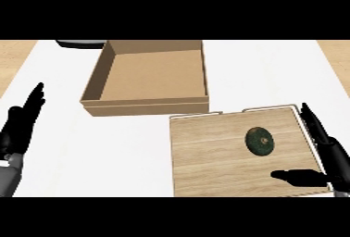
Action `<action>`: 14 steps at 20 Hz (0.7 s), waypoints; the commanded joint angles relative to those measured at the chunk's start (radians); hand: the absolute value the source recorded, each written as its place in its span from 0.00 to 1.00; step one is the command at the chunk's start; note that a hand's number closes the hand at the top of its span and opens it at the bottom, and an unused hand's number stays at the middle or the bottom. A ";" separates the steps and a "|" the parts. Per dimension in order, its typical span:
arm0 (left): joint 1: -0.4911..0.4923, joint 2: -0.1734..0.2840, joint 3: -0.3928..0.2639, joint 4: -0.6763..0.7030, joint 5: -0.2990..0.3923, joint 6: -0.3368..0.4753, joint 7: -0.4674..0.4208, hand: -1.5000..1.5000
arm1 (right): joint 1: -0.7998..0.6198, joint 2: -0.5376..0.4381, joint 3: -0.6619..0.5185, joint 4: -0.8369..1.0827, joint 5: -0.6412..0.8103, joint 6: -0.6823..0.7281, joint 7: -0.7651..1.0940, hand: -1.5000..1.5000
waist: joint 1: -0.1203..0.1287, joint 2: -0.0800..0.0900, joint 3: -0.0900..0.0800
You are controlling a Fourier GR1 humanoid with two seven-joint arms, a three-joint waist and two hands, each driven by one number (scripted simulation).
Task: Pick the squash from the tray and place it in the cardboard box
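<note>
The left robot hand (pixel 21 122) rests spread at the desk's (pixel 116 152) left edge, holding nothing. The cardboard box (pixel 147 76) stands open, touching the tray's (pixel 205 157) far rim. The squash (pixel 260 141) lies on the tray, untouched. The right robot hand (pixel 327 155) is spread at the tray's right edge; closing early could nudge the squash away, and a low carry could catch the box wall

White counter top (pixel 273 69) under even light, tan wood-toned strips (pixel 17 48) along both far edges.

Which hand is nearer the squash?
Right. The right hand is at the tray's right edge beside the squash; the left hand rests far left.
</note>
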 commanded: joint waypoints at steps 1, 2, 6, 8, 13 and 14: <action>0.062 0.023 0.033 0.004 -0.038 0.039 -0.054 0.50 | 0.051 0.112 -0.035 0.117 -0.045 0.014 -0.259 0.00 | -0.001 0.001 0.008; 0.061 0.013 0.025 -0.014 -0.034 0.039 -0.029 0.50 | 0.080 0.081 -0.081 0.149 -0.098 0.092 -0.358 0.00 | -0.007 0.000 0.009; 0.033 -0.039 -0.003 0.003 -0.105 0.088 -0.018 0.50 | 0.037 0.008 -0.124 0.264 -0.052 0.210 -0.518 0.00 | -0.011 0.001 0.006; 0.070 0.007 0.021 -0.048 -0.089 0.043 -0.014 0.50 | 0.011 0.002 -0.111 0.251 0.044 0.111 -0.475 0.00 | -0.004 -0.001 0.006; 0.041 -0.051 0.010 0.027 -0.096 0.075 -0.029 0.50 | 0.007 -0.220 -0.057 0.194 0.220 0.105 -0.284 0.00 | -0.013 0.003 0.002; 0.051 -0.011 0.025 0.006 -0.090 0.044 -0.031 0.50 | -0.061 -0.227 -0.047 0.201 0.236 0.119 -0.208 0.00 | 0.005 0.002 0.003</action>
